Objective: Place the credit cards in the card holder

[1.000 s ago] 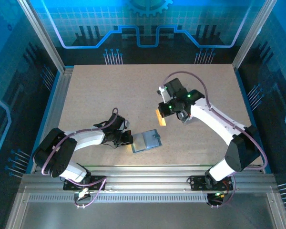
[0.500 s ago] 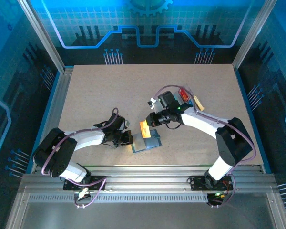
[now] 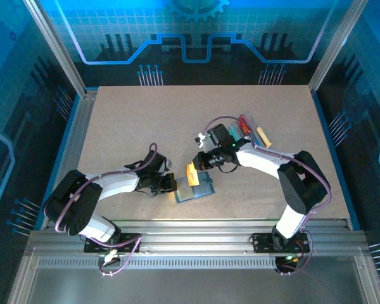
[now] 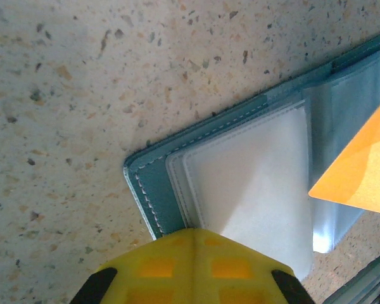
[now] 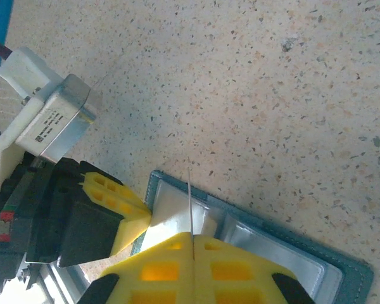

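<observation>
The card holder lies open and flat on the table, slate-blue with clear inner pockets. My left gripper is shut, and its yellow tips pinch the holder's left edge. An orange credit card is held upright, with my right gripper shut on it just above the holder's left half. From the right wrist the card shows edge-on between the shut fingers, over the pocket beside the left gripper's tips. Its corner hangs over the right pocket.
A clear plastic tray stands at the back right behind the right arm, holding a red card and a yellow one. Metal rails border the table on the left, right and near sides.
My right gripper has carried the orange card from the middle-right of the table down and left to the holder, uncovering the tray behind it. The left arm and the holder have stayed put.
</observation>
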`<action>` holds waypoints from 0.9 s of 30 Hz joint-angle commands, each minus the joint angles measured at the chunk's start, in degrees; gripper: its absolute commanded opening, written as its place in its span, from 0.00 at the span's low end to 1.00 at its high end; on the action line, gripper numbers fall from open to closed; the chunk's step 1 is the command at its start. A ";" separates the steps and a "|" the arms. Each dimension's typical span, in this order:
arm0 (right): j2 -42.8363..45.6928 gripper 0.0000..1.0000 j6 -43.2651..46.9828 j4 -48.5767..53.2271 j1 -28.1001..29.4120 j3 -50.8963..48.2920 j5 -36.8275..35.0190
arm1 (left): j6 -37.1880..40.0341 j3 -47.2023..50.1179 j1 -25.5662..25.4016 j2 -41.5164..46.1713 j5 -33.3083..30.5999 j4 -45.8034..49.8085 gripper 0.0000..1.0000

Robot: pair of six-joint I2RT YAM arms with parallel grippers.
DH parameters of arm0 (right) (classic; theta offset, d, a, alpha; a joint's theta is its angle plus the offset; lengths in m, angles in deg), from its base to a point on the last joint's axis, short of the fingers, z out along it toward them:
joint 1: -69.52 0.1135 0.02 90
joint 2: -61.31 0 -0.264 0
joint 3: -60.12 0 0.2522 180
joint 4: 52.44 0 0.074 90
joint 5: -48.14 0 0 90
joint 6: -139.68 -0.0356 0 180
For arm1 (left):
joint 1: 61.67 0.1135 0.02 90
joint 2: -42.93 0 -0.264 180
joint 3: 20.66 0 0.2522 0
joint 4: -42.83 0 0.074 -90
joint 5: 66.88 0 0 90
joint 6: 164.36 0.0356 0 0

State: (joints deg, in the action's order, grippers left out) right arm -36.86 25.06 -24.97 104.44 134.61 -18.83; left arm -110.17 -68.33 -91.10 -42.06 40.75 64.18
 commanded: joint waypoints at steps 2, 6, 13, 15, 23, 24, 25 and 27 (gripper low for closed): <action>-1.32 0.00 0.12 -1.06 0.06 -1.18 0.24 | 1.18 0.69 -0.09 -0.03 -2.18 4.55 0.00; -0.92 0.00 0.18 -1.06 -0.72 -1.46 0.61 | 1.18 0.77 -0.10 0.17 -2.16 4.62 0.00; -1.15 0.00 0.14 -0.96 -1.00 -1.89 0.22 | 0.91 0.77 -0.09 0.04 -2.12 4.45 0.00; -0.96 0.00 0.20 -0.81 -1.08 -2.09 -0.19 | 0.97 0.78 -0.08 0.09 -2.14 4.45 0.00; -1.75 0.00 -0.31 -1.33 -1.48 -2.05 1.29 | 0.92 0.60 -0.08 -0.35 -2.07 4.28 0.00; -1.93 0.00 -0.29 -1.43 -1.42 -2.03 1.11 | 0.83 0.60 -0.08 -0.35 -2.03 4.19 0.00; -1.96 0.00 -0.31 -1.46 -1.34 -2.22 0.82 | 0.74 0.60 -0.10 -0.20 -2.00 4.18 0.00; -1.85 0.00 -0.15 -1.33 -1.54 -2.37 0.38 | 0.74 0.69 -0.09 0.04 -2.08 4.35 0.00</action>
State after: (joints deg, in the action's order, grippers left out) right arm -37.69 25.04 -26.10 103.21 133.00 -18.81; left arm -110.19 -68.33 -91.10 -42.06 40.75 64.20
